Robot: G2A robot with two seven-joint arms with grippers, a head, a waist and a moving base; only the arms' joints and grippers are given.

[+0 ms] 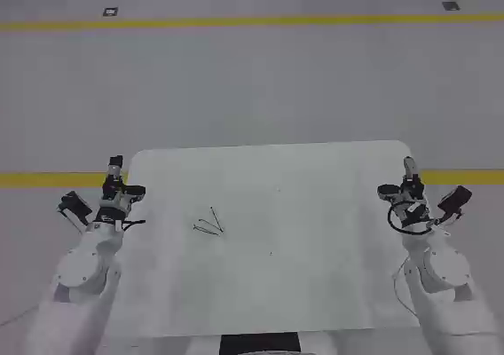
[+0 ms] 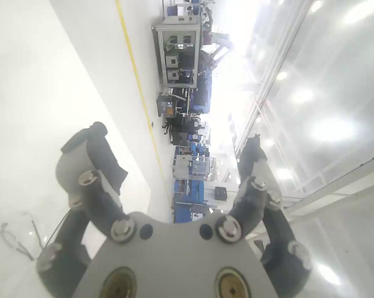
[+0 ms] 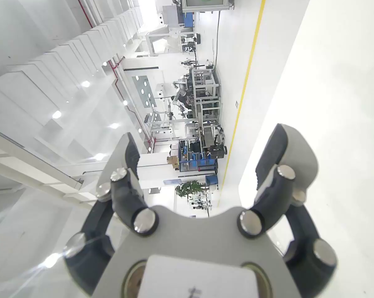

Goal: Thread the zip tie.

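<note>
Taking 12 o'clock as away from the robot in the top view, we start nearest, at the right gripper [image 3: 204,134]. A white label on its base carries a dark mark that we cannot read. Its fingers [image 3: 129,153] stand wide apart, holding and touching nothing. The left gripper [image 2: 174,137] likewise has its fingers [image 2: 90,150] spread wide around nothing.

On the white desk [image 1: 323,266], the left gripper [image 1: 113,170] sits at the 9 o'clock edge and the right gripper [image 1: 408,167] at the 3 o'clock edge, both pointing toward 12.

A small cluster of thin dark zip ties [image 1: 209,222] lies flat on the desk toward 9 o'clock of its middle. It is nearer the left gripper but apart from it, and shows low in that wrist's view [image 2: 16,240].

Beyond the desk, a yellow floor line [image 1: 234,21] crosses at 12 o'clock.
</note>
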